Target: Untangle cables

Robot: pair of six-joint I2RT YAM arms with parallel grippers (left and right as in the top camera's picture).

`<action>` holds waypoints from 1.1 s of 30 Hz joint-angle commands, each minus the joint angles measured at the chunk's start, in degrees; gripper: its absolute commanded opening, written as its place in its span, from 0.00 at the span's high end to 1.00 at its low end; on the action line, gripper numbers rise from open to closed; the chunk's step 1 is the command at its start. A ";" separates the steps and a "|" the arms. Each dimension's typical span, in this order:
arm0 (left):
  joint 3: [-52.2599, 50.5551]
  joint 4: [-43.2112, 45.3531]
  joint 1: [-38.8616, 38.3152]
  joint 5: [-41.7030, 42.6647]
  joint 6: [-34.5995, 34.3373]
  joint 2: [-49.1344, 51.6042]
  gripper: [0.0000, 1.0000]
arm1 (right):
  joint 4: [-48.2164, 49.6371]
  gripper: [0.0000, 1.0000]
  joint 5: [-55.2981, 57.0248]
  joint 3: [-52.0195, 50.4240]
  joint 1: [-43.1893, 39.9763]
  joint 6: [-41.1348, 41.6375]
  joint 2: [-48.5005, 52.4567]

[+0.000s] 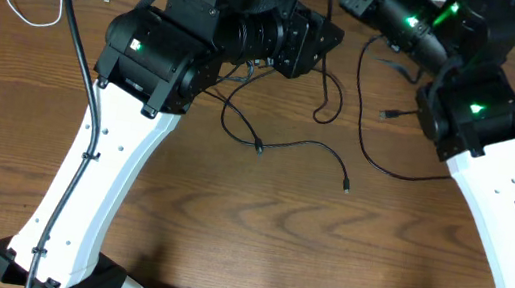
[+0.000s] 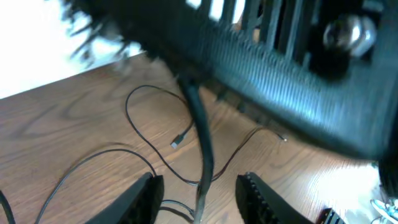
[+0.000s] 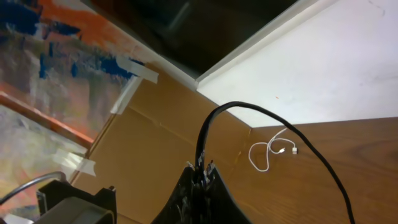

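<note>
Two claws each have a dark cord at their tips. The right claw (image 3: 202, 171) is clamped shut on a black cable (image 3: 261, 115), which springs from its fingertips, arches upward and drops off to the claw's right. Beyond that claw, well apart from it, a white cable (image 3: 268, 152) lies coiled on the table (image 3: 367, 155). The left claw (image 2: 200, 180) has its fingers (image 2: 140, 199) apart. A black strand (image 2: 202, 143) rises through the gap, not pinched; whether it is the same cord I cannot tell. Ahead of this claw a second black cable (image 2: 146, 134) loops on the wood, its plug (image 2: 179, 140) far below the fingertips.
</note>
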 commanded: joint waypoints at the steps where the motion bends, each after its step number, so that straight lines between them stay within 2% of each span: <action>1: -0.46 0.33 0.20 -0.31 0.72 -0.46 0.68 | 0.15 0.99 -2.19 0.50 -1.53 1.79 -0.07; 3: -0.52 0.28 0.20 -0.31 0.72 -0.46 0.73 | 0.17 0.99 -2.34 0.50 -2.01 2.47 -0.07; 9: -0.52 0.33 0.04 -0.02 0.70 -0.46 0.73 | 0.20 0.99 -2.75 0.50 -2.05 3.52 -0.07; 10: -0.52 0.35 0.04 0.76 0.72 -0.46 0.73 | 0.22 0.99 -2.75 0.50 -2.05 3.74 -0.07; 14: -0.52 0.76 0.04 4.02 0.76 -0.46 0.60 | 0.24 0.99 -2.75 0.50 -2.05 3.93 -0.07; 23: -0.61 0.83 -0.24 4.83 0.92 1.57 0.60 | 1.77 0.99 -5.14 0.50 -1.99 6.45 -0.07; 26: -0.61 1.53 -0.28 5.29 0.74 1.84 0.61 | 1.68 0.99 -5.14 0.50 -2.01 6.43 -0.07; 29: -0.61 2.34 -0.28 5.57 0.70 1.84 0.69 | 1.60 0.99 -5.16 0.50 -1.99 6.45 -0.07; 33: -0.61 2.43 -0.28 5.55 0.72 1.84 0.74 | 1.68 0.99 -5.14 0.50 -2.01 6.45 -0.07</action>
